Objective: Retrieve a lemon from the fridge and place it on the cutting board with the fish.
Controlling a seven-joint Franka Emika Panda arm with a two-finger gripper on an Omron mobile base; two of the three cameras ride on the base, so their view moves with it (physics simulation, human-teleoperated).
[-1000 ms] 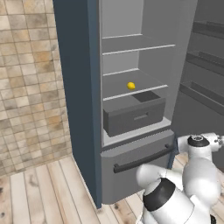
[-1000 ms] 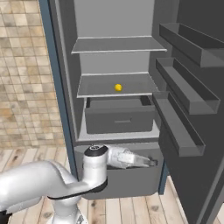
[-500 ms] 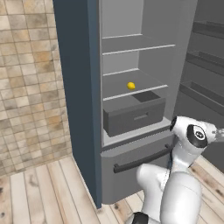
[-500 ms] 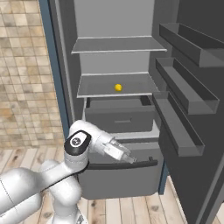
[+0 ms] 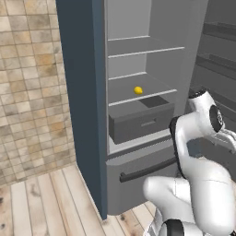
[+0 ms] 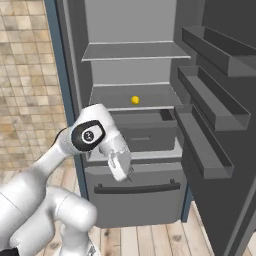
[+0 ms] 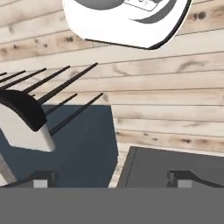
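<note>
Standing open, the fridge (image 5: 138, 92) shows its grey shelves, a dark drawer (image 5: 140, 124) pulled partly out below them, and a lower compartment with a dark bar handle (image 5: 147, 169). The lemon (image 5: 138, 90) lies on the shelf (image 5: 152, 94) just above the drawer, a little toward the front, apart from the walls; in the right base view the lemon (image 6: 135, 100) sits near the middle of that shelf, at about 12 o'clock from the arm's hand. The open fridge door (image 6: 215, 115) hangs at 3 o'clock in that view, its dark bins stacked one above another.

The gripper (image 6: 129, 175) shows in the right base view at the end of the white arm, pointing down in front of the drawer's lower edge and above the bar handle of the bottom compartment, well below the lemon. In the hand view the gripper (image 7: 109, 179) has its two dark fingertips (image 7: 41, 178) set far apart at the bottom edge, so the jaws stand wide with nothing between them. Beyond them lie the pale wooden floor planks (image 7: 166, 87) and a navy-blue panel at 7 o'clock.

A tiled wall (image 5: 27, 92) stands at 9 o'clock of the fridge in the left base view.
</note>
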